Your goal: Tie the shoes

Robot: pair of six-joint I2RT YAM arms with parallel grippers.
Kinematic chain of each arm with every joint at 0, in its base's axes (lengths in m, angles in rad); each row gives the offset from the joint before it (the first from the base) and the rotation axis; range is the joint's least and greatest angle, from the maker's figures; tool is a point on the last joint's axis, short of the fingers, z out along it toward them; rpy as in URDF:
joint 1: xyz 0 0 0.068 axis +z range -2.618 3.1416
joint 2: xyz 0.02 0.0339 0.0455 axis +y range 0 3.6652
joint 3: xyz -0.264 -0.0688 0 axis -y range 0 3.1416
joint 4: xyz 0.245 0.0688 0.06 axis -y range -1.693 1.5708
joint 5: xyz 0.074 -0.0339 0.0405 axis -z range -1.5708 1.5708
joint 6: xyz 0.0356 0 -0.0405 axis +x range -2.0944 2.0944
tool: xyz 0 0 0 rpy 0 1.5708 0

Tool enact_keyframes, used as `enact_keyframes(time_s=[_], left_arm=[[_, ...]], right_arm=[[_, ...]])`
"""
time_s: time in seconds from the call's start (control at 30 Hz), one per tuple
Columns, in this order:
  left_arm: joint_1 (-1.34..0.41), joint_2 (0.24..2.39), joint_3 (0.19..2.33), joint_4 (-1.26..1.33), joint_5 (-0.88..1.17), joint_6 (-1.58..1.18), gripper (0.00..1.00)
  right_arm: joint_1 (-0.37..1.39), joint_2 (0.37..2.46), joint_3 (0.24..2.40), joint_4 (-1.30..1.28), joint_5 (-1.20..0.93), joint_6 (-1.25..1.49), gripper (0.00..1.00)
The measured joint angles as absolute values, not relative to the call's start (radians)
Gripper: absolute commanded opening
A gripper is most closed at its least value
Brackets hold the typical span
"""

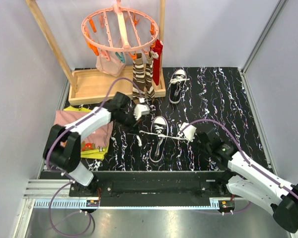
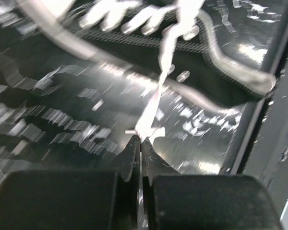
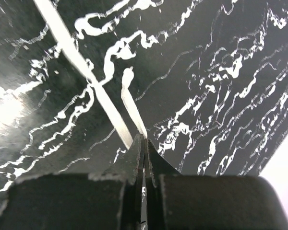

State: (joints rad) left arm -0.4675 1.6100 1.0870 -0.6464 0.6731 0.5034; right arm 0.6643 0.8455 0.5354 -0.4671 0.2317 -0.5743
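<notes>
Both arms have a lace end pinched. The left gripper is clamped shut on a white lace that climbs toward 12 o'clock in its wrist view, up to the shoe. The right gripper is closed on the other lace, which streams off toward 11 o'clock with a short tail beside it.

From overhead, the near shoe lies on the marbled black table between the two grippers, its long axis roughly 12 to 6. The laces stretch out crosswise, the left arm at its 10 o'clock and the right at its 3 (about equally close, I'd say). The second shoe sits well apart at 1 o'clock.

The left wrist picture is smeared, and I cannot make out whether the laces are crossed yet over the tongue.
</notes>
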Motion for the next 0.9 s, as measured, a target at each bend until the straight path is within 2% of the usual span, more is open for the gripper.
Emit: enact_keyframes(time_s=[0.53,0.9], left_arm=[[-0.155,1.455,1.007,-0.829,0.564,0.682,0.00],[-0.202,1.426,0.924,-0.843,0.551,0.668,0.00]], right_arm=[[0.664,0.780,0.461,-0.434,0.306,-0.657,0.00],[0.662,0.910,0.453,-0.322,0.249,-0.714,0.00]])
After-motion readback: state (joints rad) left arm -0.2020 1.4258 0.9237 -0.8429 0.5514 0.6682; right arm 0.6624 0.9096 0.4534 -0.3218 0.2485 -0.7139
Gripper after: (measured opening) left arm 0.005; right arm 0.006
